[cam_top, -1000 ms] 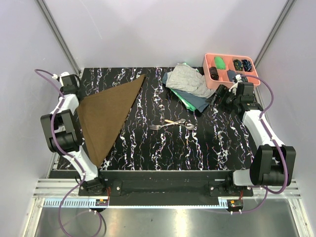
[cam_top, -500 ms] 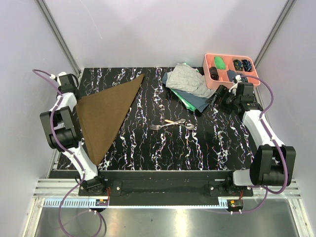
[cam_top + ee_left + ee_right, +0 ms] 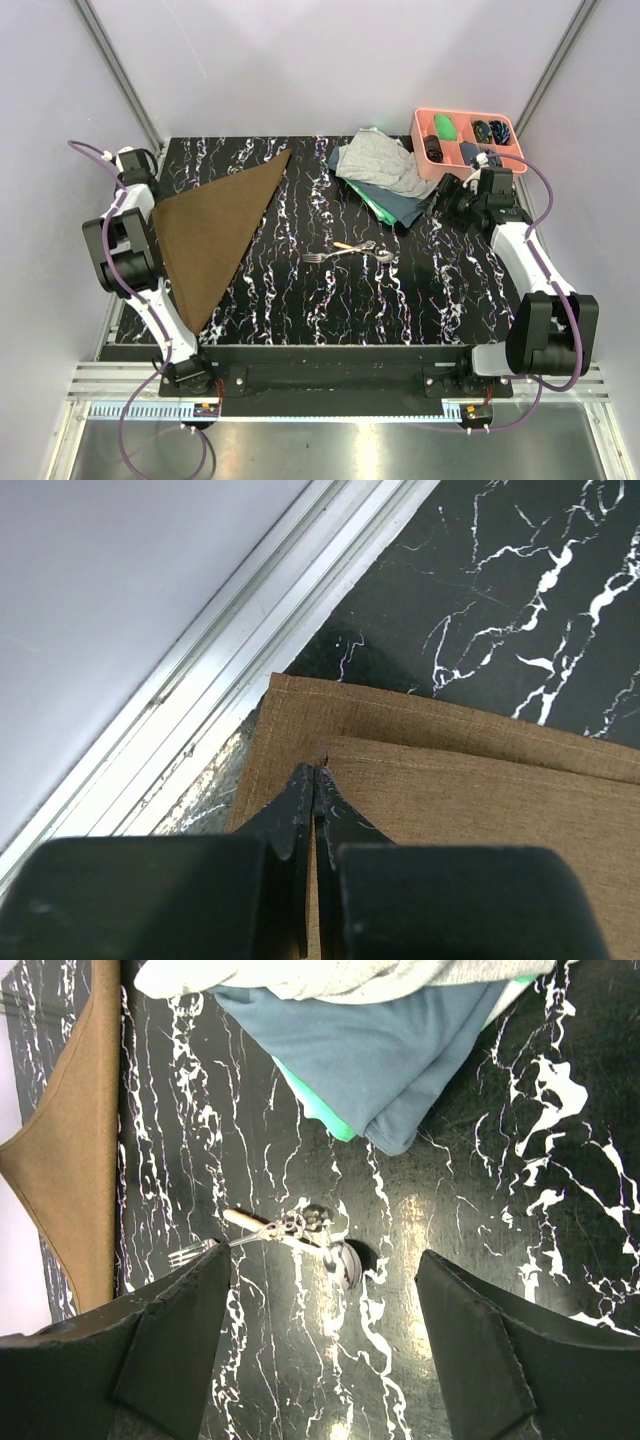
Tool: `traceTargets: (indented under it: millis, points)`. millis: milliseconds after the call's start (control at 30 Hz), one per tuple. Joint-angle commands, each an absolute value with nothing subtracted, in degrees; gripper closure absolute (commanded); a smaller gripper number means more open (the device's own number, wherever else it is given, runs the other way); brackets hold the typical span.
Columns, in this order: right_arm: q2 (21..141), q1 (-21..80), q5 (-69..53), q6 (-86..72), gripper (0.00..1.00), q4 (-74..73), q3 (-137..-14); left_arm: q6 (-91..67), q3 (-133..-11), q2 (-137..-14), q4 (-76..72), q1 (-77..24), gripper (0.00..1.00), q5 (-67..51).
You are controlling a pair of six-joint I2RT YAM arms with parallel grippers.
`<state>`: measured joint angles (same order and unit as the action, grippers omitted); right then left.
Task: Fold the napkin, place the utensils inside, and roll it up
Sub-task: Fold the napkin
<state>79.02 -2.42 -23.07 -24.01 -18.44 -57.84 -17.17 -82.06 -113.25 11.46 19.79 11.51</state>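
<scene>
The brown napkin (image 3: 215, 235) is lying on the left side of the black marble tabletop (image 3: 330, 300). It is folded into a triangle. One long edge is running from the far middle of the tabletop down to the near left edge.

In the left wrist view, two layers of the cloth are showing. The top layer is sitting a little inside the bottom one, near the metal rail at the side.

The left tool (image 3: 315, 775) is pressed tight together, with no gap between its fingers. Its tip is sitting right at the corner of the top layer. I cannot tell if it is pinching any cloth.

The utensils are lying near the middle of the tabletop, well apart from the napkin. The fork (image 3: 320, 257) is on the left and the spoon (image 3: 383, 256) is on the right. The thin orange-handled piece (image 3: 345, 245) is just behind them. All three are touching or crossing in one small bunch.

The right tool (image 3: 322, 1260) is spread wide and holding nothing. It is hanging above the right side of the tabletop, looking down at the utensils.

A pile of cloths is lying at the far right. The grey cloth (image 3: 385, 165) is on top, over a blue cloth (image 3: 370, 1050) and a green cloth (image 3: 315, 1100). A pink tray (image 3: 418, 135) with small things in it is sitting just beside the pile.
</scene>
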Motion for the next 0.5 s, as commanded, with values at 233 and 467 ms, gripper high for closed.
traceTargets:
  millis: [233, 467]
  points:
    - [78.9, -2.5, -22.1, -23.9, 0.19, -20.0, -59.2, -19.2, -85.8, -114.2, 10.9, 21.8, 1.00, 10.4]
    - [77.7, -2.5, -21.4, -23.9, 0.19, -20.8, -58.6, -20.3, -83.8, -111.4, 9.3, 21.9, 1.00, 10.5]
